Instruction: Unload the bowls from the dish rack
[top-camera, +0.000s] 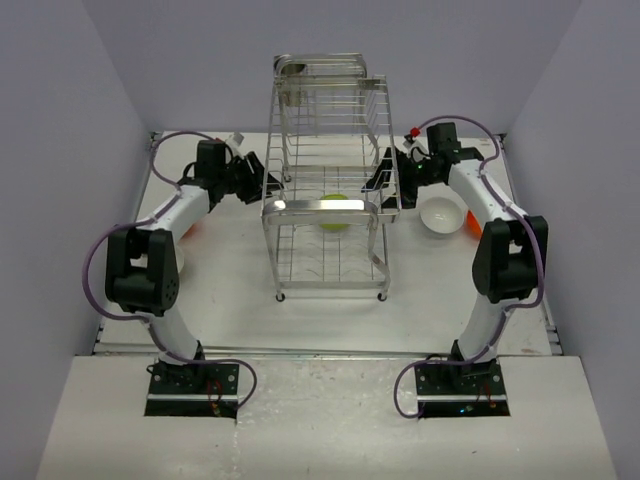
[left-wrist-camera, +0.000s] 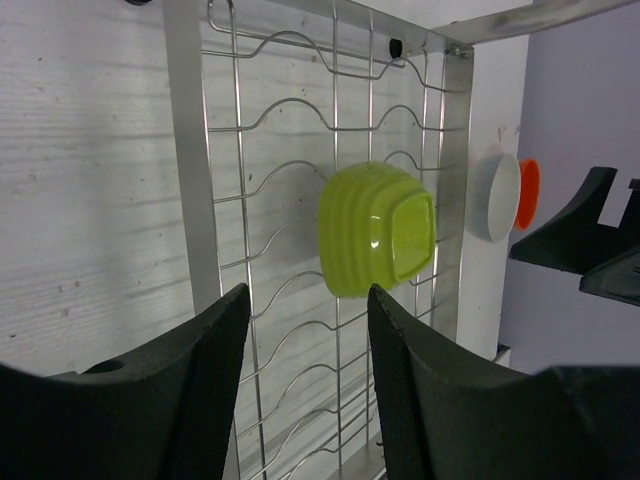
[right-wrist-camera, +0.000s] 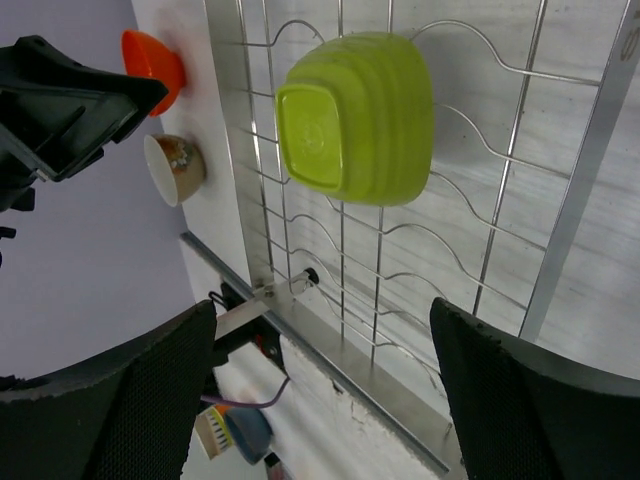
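Note:
The chrome wire dish rack (top-camera: 327, 110) stands at mid-table. A lime-green bowl (top-camera: 335, 212) sits upside down on the lower wire shelf; it also shows in the left wrist view (left-wrist-camera: 378, 232) and the right wrist view (right-wrist-camera: 355, 115). My left gripper (top-camera: 271, 186) is open at the rack's left side, level with that bowl (left-wrist-camera: 308, 295). My right gripper (top-camera: 379, 181) is open at the rack's right side (right-wrist-camera: 325, 310). A white bowl (top-camera: 441, 214) and an orange bowl (top-camera: 472, 223) sit on the table to the right. Another orange bowl (right-wrist-camera: 155, 65) and a beige bowl (right-wrist-camera: 175, 167) sit on the left.
The rack's wavy wires (left-wrist-camera: 290, 190) and flat frame bars (right-wrist-camera: 575, 210) lie between each gripper and the green bowl. A small blue and striped object (right-wrist-camera: 225, 435) lies beyond the table's near edge. Purple walls close in the table on three sides.

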